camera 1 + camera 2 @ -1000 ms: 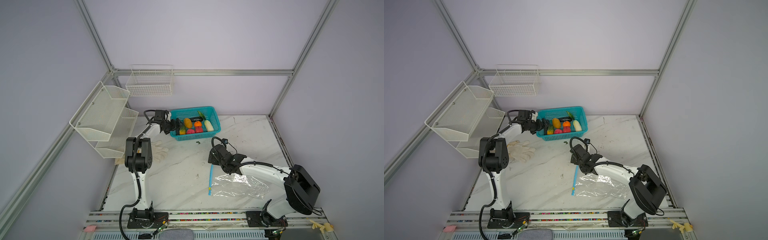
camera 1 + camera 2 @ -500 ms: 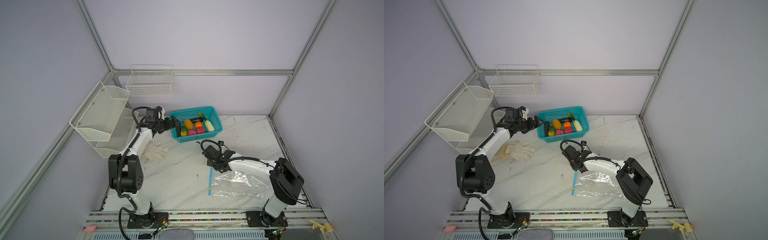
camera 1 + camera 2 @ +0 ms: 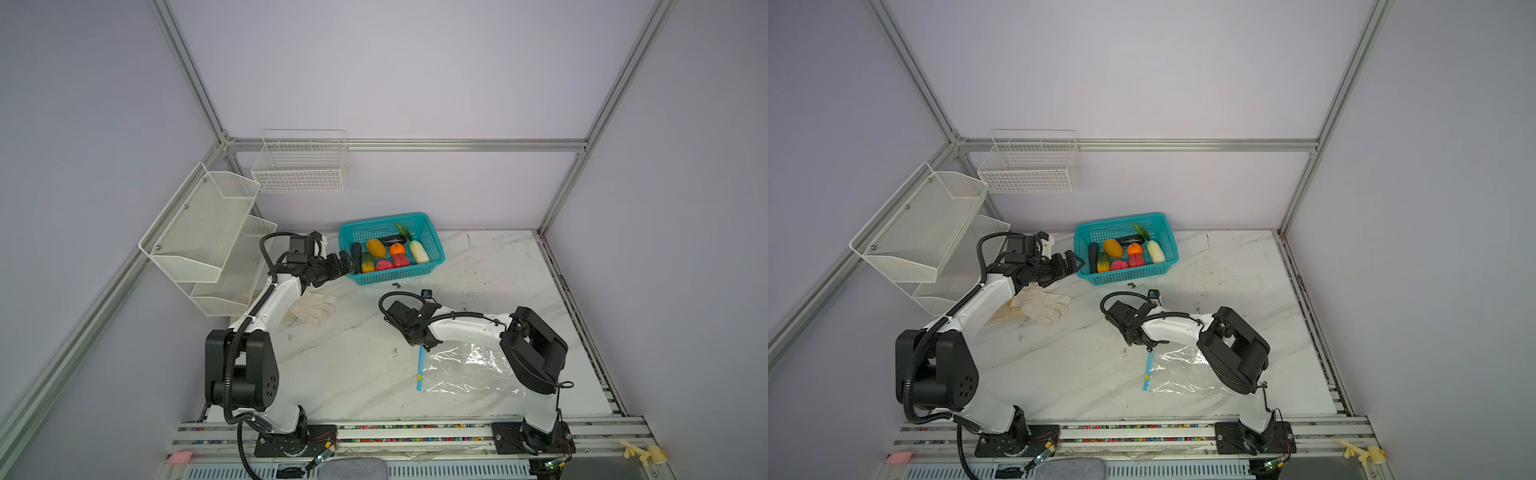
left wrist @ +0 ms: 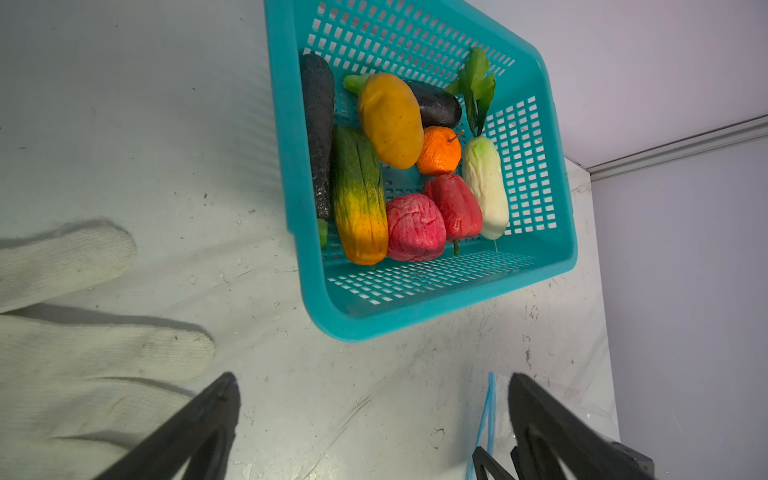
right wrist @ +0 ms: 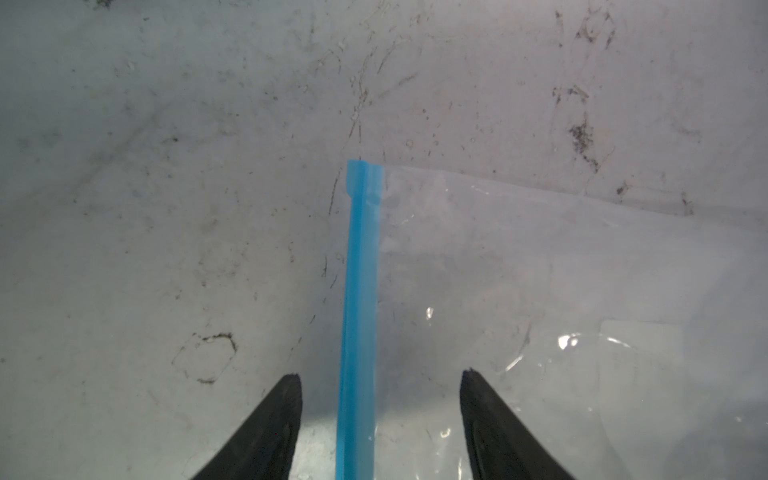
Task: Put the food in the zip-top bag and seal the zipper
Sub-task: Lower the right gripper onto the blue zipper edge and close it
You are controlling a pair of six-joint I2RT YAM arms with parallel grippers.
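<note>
Left gripper (image 3: 347, 266): jaws fully spread and empty, positioned just beside the left wall of the teal basket (image 3: 395, 277). All the food (image 4: 390, 120) lies inside that basket. Right gripper (image 5: 380, 374): jaws partly spread, set astride the zipper (image 5: 359, 291), with neither fingertip touching the strip. The zip-top bag (image 5: 540, 270) lies flat on the marble table (image 3: 353, 357), right of centre.
</note>
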